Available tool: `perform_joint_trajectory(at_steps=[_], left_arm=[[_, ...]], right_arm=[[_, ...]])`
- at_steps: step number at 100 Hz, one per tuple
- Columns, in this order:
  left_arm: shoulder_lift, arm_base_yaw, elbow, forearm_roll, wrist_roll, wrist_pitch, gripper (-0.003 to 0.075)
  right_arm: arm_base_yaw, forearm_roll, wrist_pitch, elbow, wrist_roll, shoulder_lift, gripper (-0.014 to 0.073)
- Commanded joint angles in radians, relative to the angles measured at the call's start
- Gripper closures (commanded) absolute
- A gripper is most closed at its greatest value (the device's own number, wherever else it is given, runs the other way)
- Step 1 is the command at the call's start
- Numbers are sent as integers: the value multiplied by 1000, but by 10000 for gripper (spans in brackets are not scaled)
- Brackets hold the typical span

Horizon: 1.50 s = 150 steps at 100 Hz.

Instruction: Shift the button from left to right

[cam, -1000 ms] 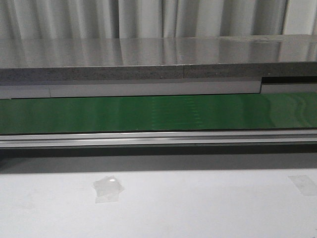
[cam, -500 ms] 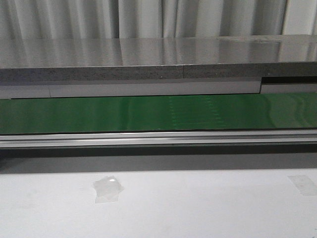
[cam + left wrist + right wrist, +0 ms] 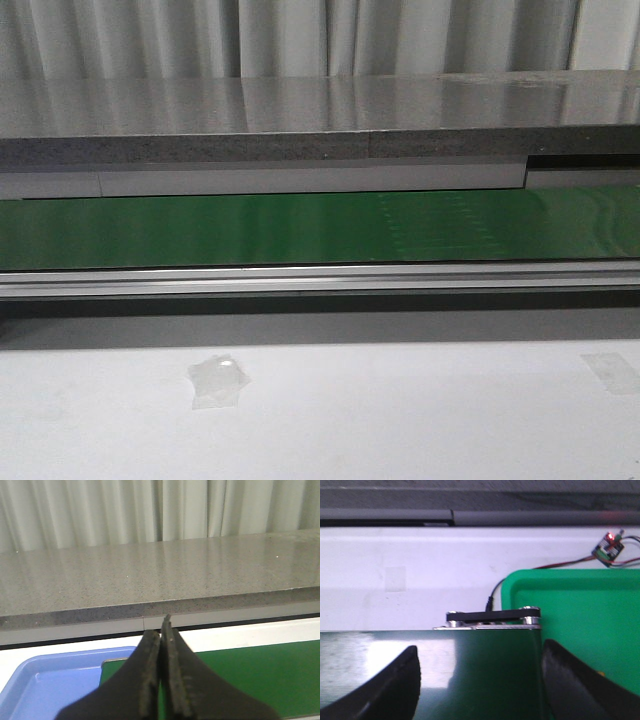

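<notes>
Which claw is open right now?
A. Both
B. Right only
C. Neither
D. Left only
B. In the right wrist view the right claw has its fingers spread wide over the green belt beside the green tray, while in the left wrist view the left claw has its fingers pressed together with nothing between them.

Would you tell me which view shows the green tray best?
The right wrist view: the green tray fills its side beyond the belt's end, rim and floor visible. The front and left wrist views show none of it.
</notes>
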Motion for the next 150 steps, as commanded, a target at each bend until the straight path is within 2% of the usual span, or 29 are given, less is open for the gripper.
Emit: perform_joint_trajectory(at_steps=[1, 25, 48, 69, 100, 120, 150], left_arm=[[6, -9, -28, -13, -5, -80, 740], [6, -9, -28, -13, -5, -80, 740], [6, -9, -28, -13, -5, -80, 740], [6, -9, -28, -13, -5, -80, 740], [6, -9, -28, -13, -5, -80, 740], [6, -9, -28, -13, -5, -80, 740], [6, -9, -28, -13, -5, -80, 740]], right_arm=[[35, 6, -60, -17, -13, -88, 82], [106, 6, -185, 135, -14, -253, 82], [115, 7, -357, 402, -14, -477, 82], [115, 7, -434, 641, -14, -705, 82], [115, 10, -436, 905, -13, -1066, 82], [115, 13, -401, 975, -13, -1274, 82], [115, 13, -361, 975, -13, -1327, 82]])
